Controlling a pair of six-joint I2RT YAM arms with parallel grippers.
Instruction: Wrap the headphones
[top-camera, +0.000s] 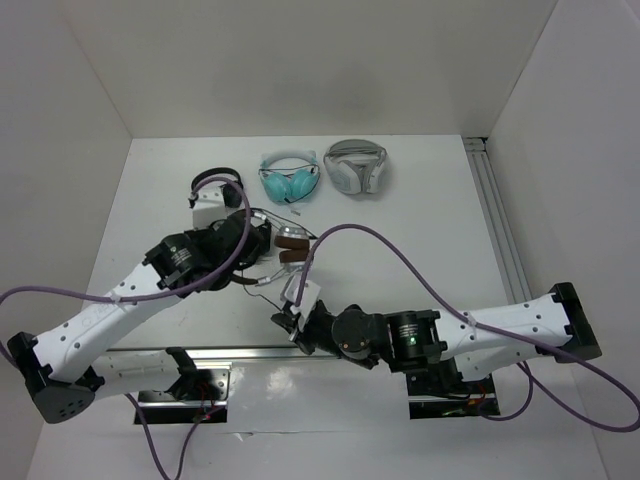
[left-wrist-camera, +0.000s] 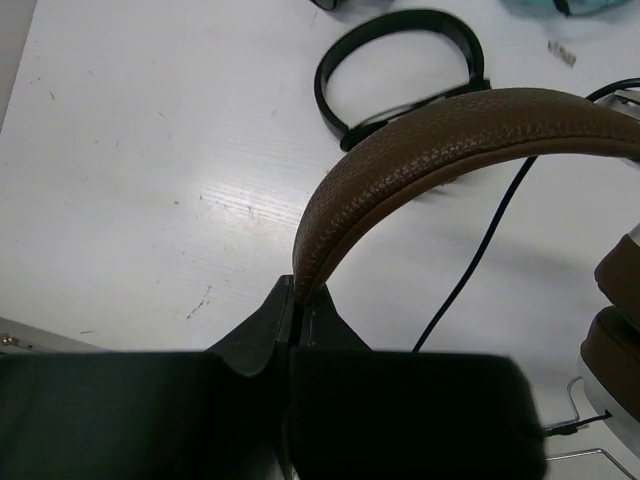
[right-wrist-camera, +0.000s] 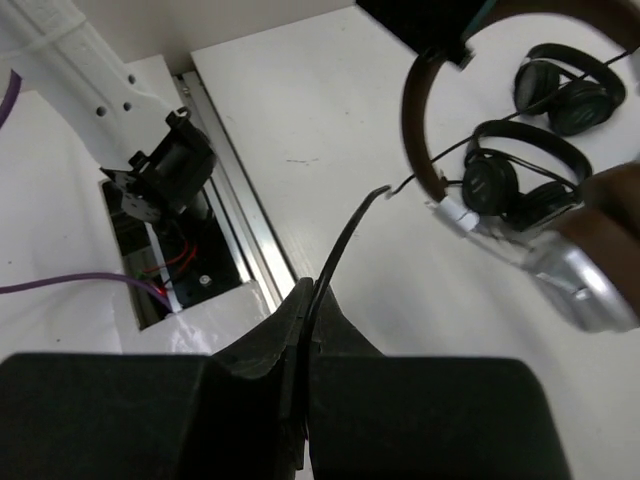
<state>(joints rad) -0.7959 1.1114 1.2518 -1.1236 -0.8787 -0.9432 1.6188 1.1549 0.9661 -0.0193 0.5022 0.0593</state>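
The headphones (top-camera: 290, 246) sit mid-table in the top view, just right of the left arm's wrist. The left gripper (left-wrist-camera: 297, 305) is clamped tight on the middle of the brown headband (left-wrist-camera: 450, 135), which arcs from the fingers to the upper right of the left wrist view. The thin black cable (right-wrist-camera: 345, 235) runs from the earcup side down toward the bottom of the top view. There the right gripper (right-wrist-camera: 312, 292) has it pinched between closed fingers. In the right wrist view it slants up and right from the fingertips toward the silver earcup (right-wrist-camera: 575, 285), slack, not taut. The right arm seems best placed to wind it, with the left as anchor. The small black headphones (right-wrist-camera: 488, 183) lie just beyond and could snag a loop. The teal headphones (top-camera: 288, 180) and white-grey headphones (top-camera: 355, 168) sit farther up, well apart.
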